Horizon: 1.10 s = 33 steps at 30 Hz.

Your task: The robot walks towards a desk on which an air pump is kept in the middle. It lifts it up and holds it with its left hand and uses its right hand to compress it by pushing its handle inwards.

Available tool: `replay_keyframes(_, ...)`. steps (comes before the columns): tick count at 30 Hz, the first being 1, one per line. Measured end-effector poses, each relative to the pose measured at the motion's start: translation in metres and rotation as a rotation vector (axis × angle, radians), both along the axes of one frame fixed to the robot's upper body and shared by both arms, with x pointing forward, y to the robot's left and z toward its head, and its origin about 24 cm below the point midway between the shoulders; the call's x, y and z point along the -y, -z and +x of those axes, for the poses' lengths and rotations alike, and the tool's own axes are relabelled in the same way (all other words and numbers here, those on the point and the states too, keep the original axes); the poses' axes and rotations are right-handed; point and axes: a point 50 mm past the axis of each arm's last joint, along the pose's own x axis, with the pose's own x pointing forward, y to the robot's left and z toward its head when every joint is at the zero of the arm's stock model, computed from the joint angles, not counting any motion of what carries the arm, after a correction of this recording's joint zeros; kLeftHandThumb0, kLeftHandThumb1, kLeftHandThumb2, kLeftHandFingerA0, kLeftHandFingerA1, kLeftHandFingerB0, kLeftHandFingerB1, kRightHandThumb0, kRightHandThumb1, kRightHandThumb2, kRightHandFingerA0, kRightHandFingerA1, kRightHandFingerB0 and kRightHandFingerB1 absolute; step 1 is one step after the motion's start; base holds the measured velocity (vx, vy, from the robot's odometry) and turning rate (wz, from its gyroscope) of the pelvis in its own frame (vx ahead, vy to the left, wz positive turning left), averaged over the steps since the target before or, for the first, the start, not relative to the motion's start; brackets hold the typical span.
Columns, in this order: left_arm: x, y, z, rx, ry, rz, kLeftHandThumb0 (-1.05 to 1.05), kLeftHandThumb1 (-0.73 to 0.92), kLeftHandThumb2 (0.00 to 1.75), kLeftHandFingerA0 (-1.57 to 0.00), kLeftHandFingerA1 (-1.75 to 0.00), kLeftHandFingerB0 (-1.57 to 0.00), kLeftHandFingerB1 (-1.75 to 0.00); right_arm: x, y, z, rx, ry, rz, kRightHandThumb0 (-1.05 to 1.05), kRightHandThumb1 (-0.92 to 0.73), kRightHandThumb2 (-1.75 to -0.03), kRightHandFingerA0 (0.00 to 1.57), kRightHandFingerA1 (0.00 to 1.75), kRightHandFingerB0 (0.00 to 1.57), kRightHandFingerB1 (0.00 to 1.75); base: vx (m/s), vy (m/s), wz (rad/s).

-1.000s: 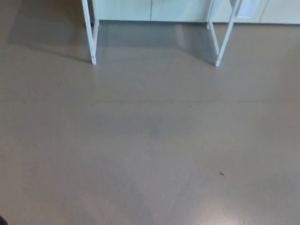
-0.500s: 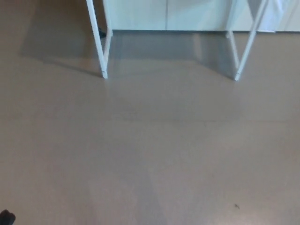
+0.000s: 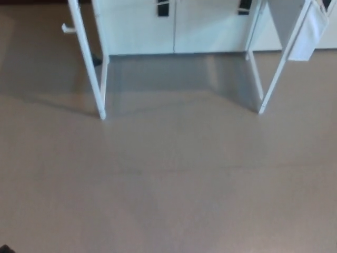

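Closer now than half a second ago, the white bench legs have slid down the head view as the camera advanced and tipped, and more of what stands behind them has come into sight. Only the tip of the left hand shows, so whether either is released, clenched or grasping anything cannot be told; with so little of a hand to measure from, places are given by the picture. That tip is the small dark shape at the bottom left corner. The air pump does not appear either: only the lower part of the bench is seen, and its top lies beyond the upper edge.

Bare beige floor (image 3: 168,195) fills the lower two thirds, smooth and faintly glossy. At upper left the left legs (image 3: 89,68) come down as a slanted pair meeting the floor at a single foot, with a short white stub jutting from the outer leg near the top. At upper right the right legs (image 3: 274,68) do the same. A pale sheet (image 3: 308,31) hangs beside the right legs. Behind, between the two pairs, stands a white cabinet (image 3: 174,31) with dark handles (image 3: 163,7) near its top edge. Soft shadows spread over the floor beneath the bench and away to the left.
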Motion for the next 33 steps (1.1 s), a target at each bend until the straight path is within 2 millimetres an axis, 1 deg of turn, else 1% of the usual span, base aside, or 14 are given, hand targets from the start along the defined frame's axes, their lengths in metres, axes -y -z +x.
replay_keyframes(3,0.001,0.002,-0.006,-0.017,0.005,0.007,-0.14,0.69,0.60,-0.46,-0.42,-0.35,-0.34,-0.001,0.003,-0.005,-0.019,-0.005,0.000,-0.18,-0.46,-0.91,0.48,0.62,0.18,0.49,0.42,0.146,0.07)
replay_keyframes(4,0.001,0.003,-0.008,-0.023,0.006,0.007,-0.14,0.69,0.60,-0.47,-0.43,-0.34,-0.34,-0.001,0.003,-0.005,-0.022,-0.008,0.001,-0.24,-0.64,-0.59,0.58,0.44,0.30,0.32,0.39,0.063,0.13)
replay_keyframes(6,0.001,0.004,-0.012,-0.031,0.008,0.010,-0.14,0.67,0.59,-0.47,-0.42,-0.35,-0.34,-0.002,0.004,-0.006,-0.027,-0.013,0.001,-0.23,-0.66,-0.59,0.56,0.43,0.31,0.32,0.41,0.044,0.17)
replay_keyframes(7,0.001,0.004,-0.013,-0.036,0.009,0.010,-0.14,0.67,0.59,-0.44,-0.42,-0.35,-0.34,-0.002,0.005,-0.007,-0.031,-0.015,0.001,-0.18,-0.46,-0.91,0.46,0.62,0.17,0.49,0.40,-0.003,0.23)
replay_keyframes(9,0.001,0.005,-0.016,-0.044,0.009,0.012,-0.14,0.67,0.59,-0.44,-0.42,-0.35,-0.34,-0.002,0.005,-0.008,-0.037,-0.019,-0.001,-0.18,-0.46,-0.91,0.46,0.62,0.17,0.49,0.41,-0.042,0.25)
replay_keyframes(10,0.001,0.006,-0.018,-0.048,0.009,0.012,-0.15,0.66,0.59,-0.44,-0.42,-0.37,-0.34,-0.002,0.006,-0.009,-0.039,-0.020,-0.002,-0.24,-0.64,-0.59,0.56,0.43,0.31,0.32,0.46,-0.080,0.60)
replay_keyframes(11,0.002,0.006,-0.018,-0.049,0.008,0.008,-0.14,0.66,0.59,-0.41,-0.42,-0.34,-0.34,-0.001,0.006,-0.010,-0.045,-0.019,-0.003,-0.26,-0.65,-0.60,0.57,0.45,0.30,0.32,0.48,-0.109,-0.64)
replay_keyframes(14,0.005,0.006,-0.012,-0.031,0.021,0.007,-0.15,0.67,0.59,-0.39,-0.41,-0.32,-0.33,0.001,0.003,-0.006,-0.036,-0.030,-0.019,-0.25,-0.63,-0.58,0.57,0.44,0.30,0.32,0.49,-0.053,0.40)
replay_keyframes(18,0.005,0.006,-0.014,-0.036,0.025,0.009,-0.14,0.67,0.59,-0.42,-0.42,-0.32,-0.33,0.002,0.002,-0.005,-0.031,-0.037,-0.025,-0.24,-0.62,-0.58,0.58,0.44,0.31,0.32,0.44,-0.036,-0.04)
replay_keyframes(22,0.005,0.007,-0.015,-0.042,0.028,0.008,-0.14,0.67,0.59,-0.40,-0.41,-0.32,-0.33,0.002,0.004,-0.007,-0.042,-0.038,-0.025,-0.25,-0.64,-0.59,0.52,0.43,0.30,0.32,0.41,-0.043,-0.26)
replay_keyframes(26,0.007,0.008,-0.014,-0.043,0.033,0.005,-0.16,0.68,0.60,-0.39,-0.41,-0.31,-0.33,0.002,0.004,-0.009,-0.045,-0.042,-0.028,-0.25,-0.63,-0.59,0.53,0.43,0.29,0.32,0.51,0.137,-0.47)
replay_keyframes(27,0.005,0.005,-0.011,-0.033,0.040,0.014,-0.17,0.68,0.60,-0.45,-0.42,-0.35,-0.34,-0.001,0.005,-0.006,-0.040,-0.052,-0.021,-0.19,-0.44,-0.90,0.44,0.61,0.16,0.49,0.56,0.297,-0.43)
replay_keyframes(28,0.004,0.004,-0.009,-0.029,0.041,0.019,-0.16,0.66,0.59,-0.46,-0.43,-0.36,-0.34,-0.002,0.005,-0.005,-0.037,-0.057,-0.019,-0.23,-0.63,-0.58,0.57,0.44,0.30,0.32,0.55,0.270,-0.23)
replay_keyframes(33,0.002,0.001,-0.004,-0.015,0.050,0.031,-0.15,0.68,0.60,-0.42,-0.42,-0.32,-0.34,-0.003,0.005,-0.003,-0.034,-0.057,-0.018,-0.25,-0.61,-0.58,0.53,0.44,0.33,0.33,0.53,0.252,-0.06)
